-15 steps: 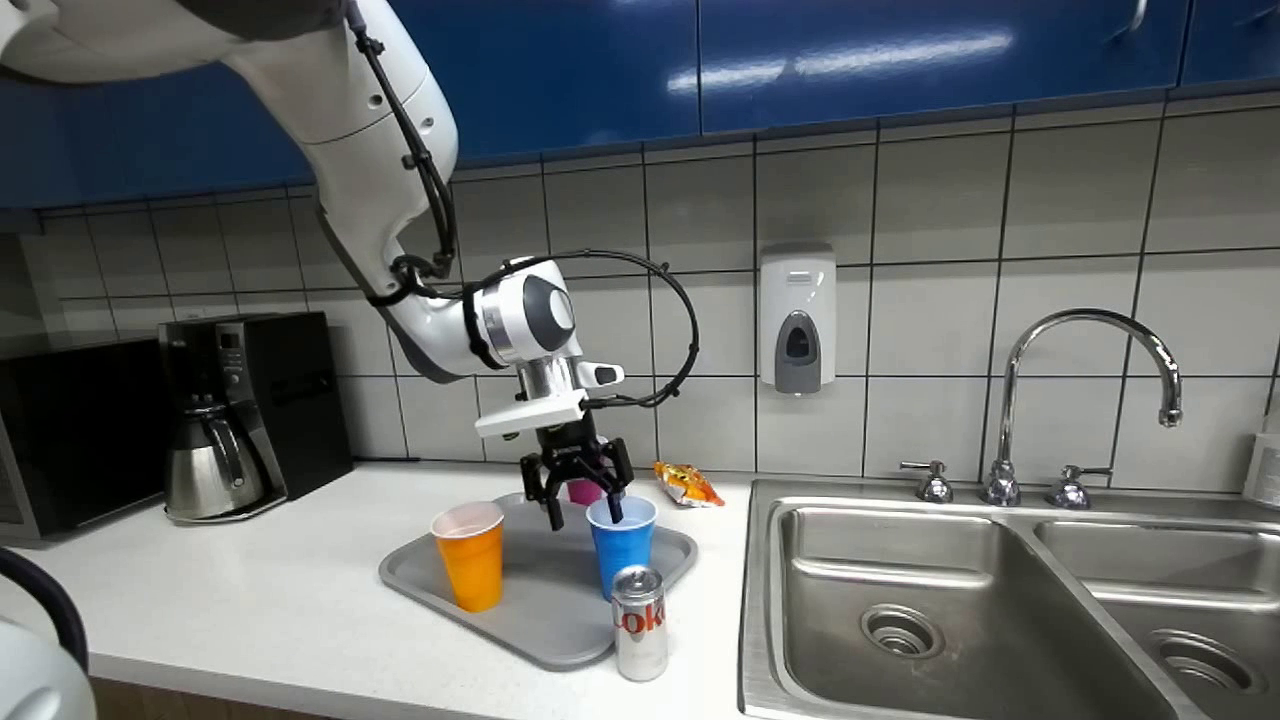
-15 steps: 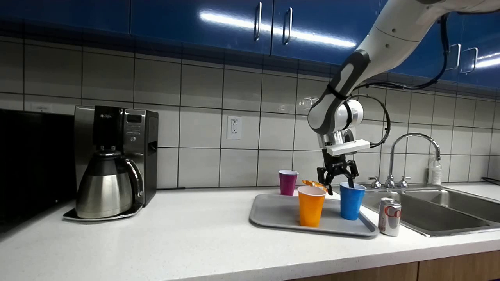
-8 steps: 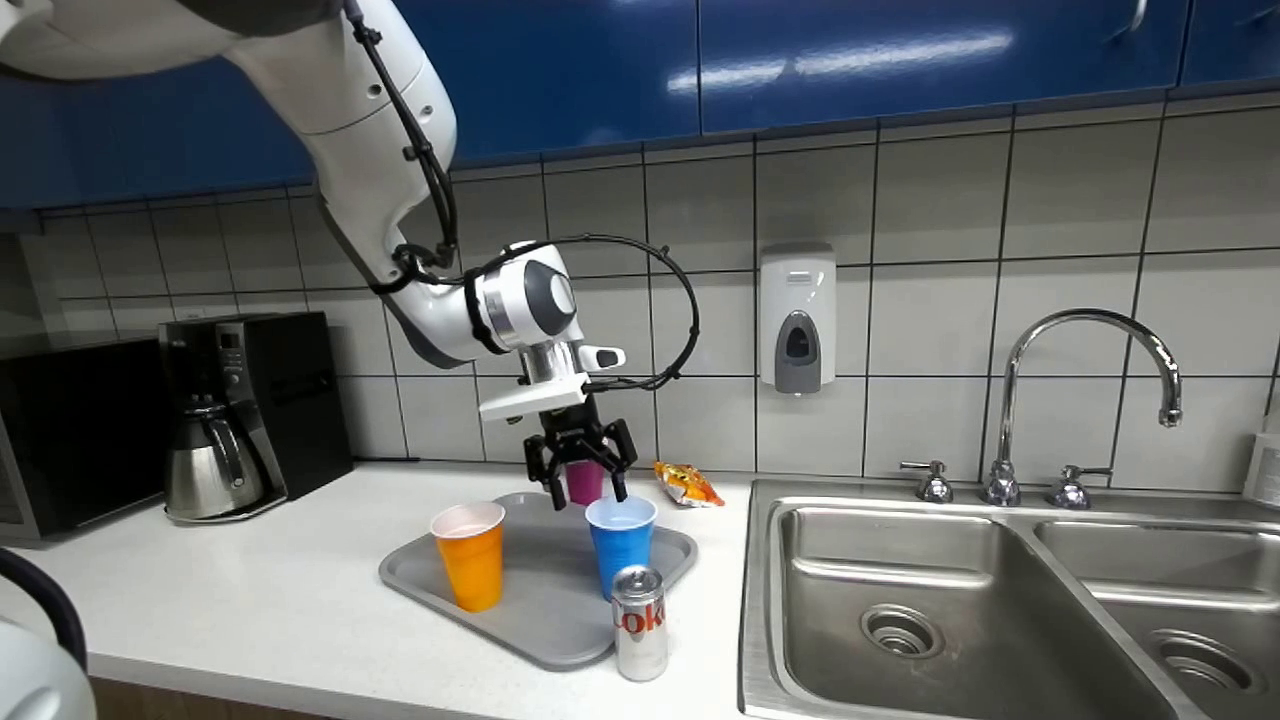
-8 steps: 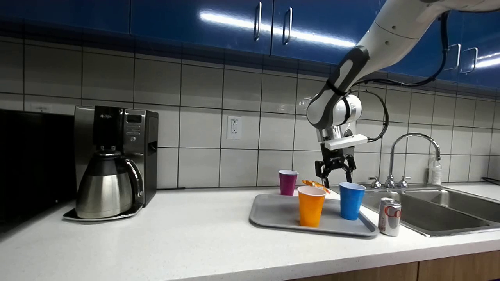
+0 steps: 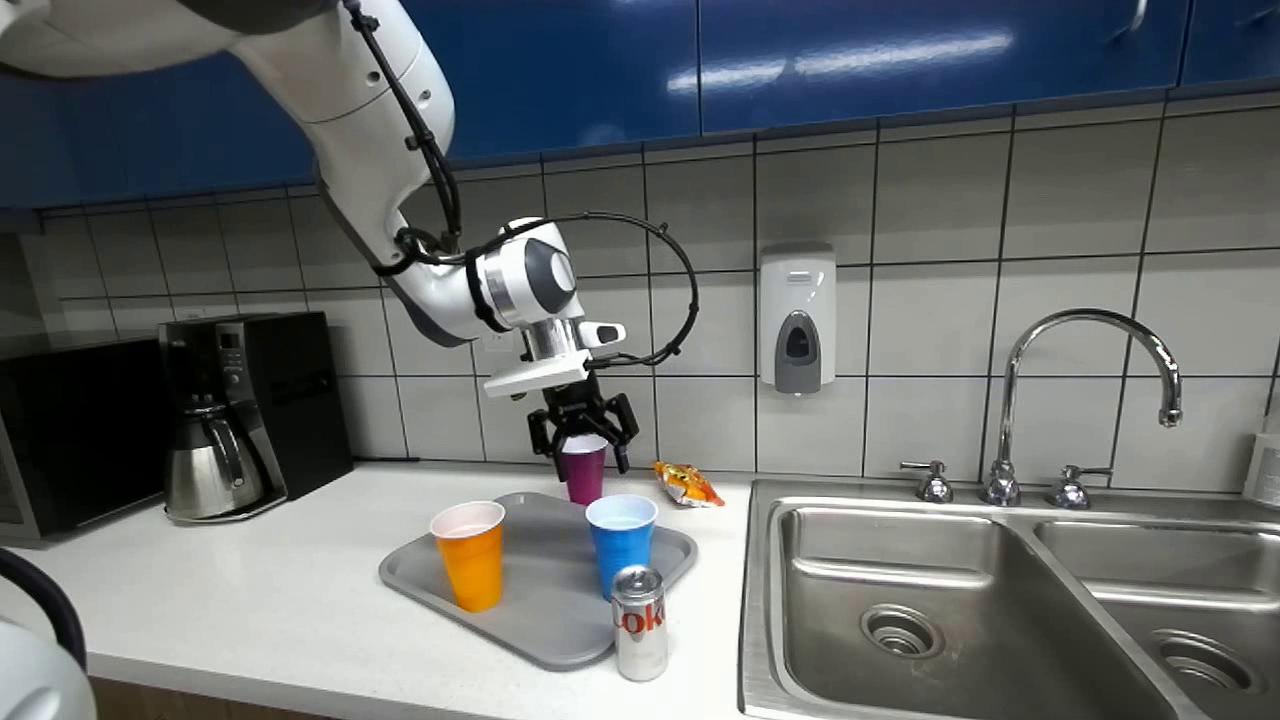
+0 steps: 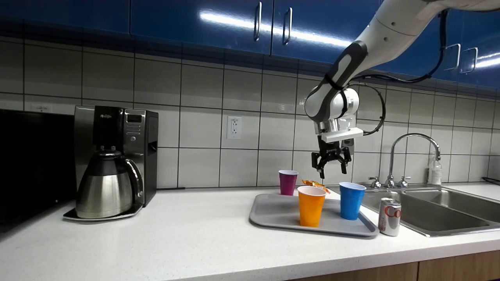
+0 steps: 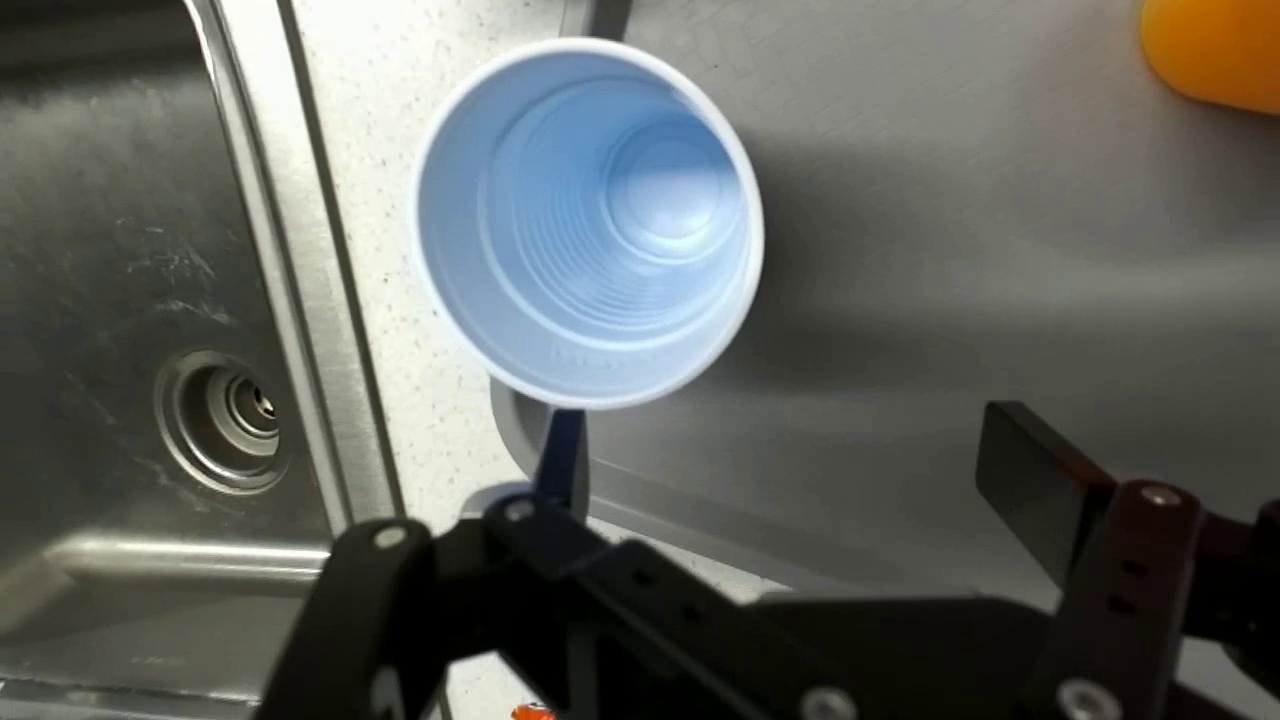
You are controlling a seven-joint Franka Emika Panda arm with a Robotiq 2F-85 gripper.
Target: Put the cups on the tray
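Both exterior views face the tray (image 5: 545, 585); the wrist view looks down closer

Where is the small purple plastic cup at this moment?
In both exterior views, the small purple plastic cup stands on the white counter just beyond the far edge of the flat grey rectangular tray, left of the crinkled orange packet.

Blue cup (image 7: 590, 225) near wide-apart fingers (image 7: 1035, 490)

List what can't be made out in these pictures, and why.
Purple cup, inside floor: hidden by its own wall in both exterior views.
Whether it touches the tray: foot and far rim merge in both exterior views.
Orange cup: wrist view, mostly cut off by the picture's corner.
Can, any small print: too small in both exterior views.
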